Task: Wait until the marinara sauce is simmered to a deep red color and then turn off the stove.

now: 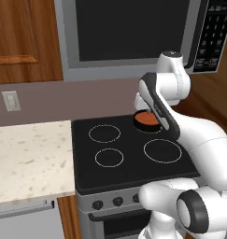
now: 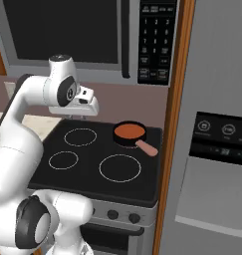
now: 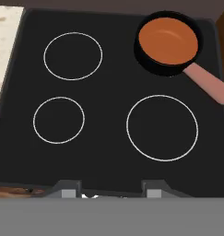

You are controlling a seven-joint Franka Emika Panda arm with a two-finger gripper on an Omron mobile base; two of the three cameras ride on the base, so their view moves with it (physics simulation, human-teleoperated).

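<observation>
The marinara sauce (image 3: 168,40) is an orange-red disc in a small black pan (image 3: 152,64) with a pinkish handle, on the stove's back right burner. It also shows as sauce (image 1: 146,119) and sauce (image 2: 129,131) in the two base views. The stove (image 1: 129,158) is a black glass cooktop (image 2: 92,149) with four white rings, and dark knobs (image 1: 117,201) line its steel front. My gripper (image 3: 113,192) hangs above the cooktop's front edge and looks down on it. Its fingertips stand apart with nothing between them. From the right base, the hand (image 2: 75,110) hovers over the back left burner.
A grey microwave (image 1: 133,32) hangs above the stove. A speckled counter (image 1: 31,158) lies to its left, with a wall outlet (image 1: 10,101) behind. A wooden panel and a steel fridge (image 2: 217,149) stand close on the right. The other three burners are bare.
</observation>
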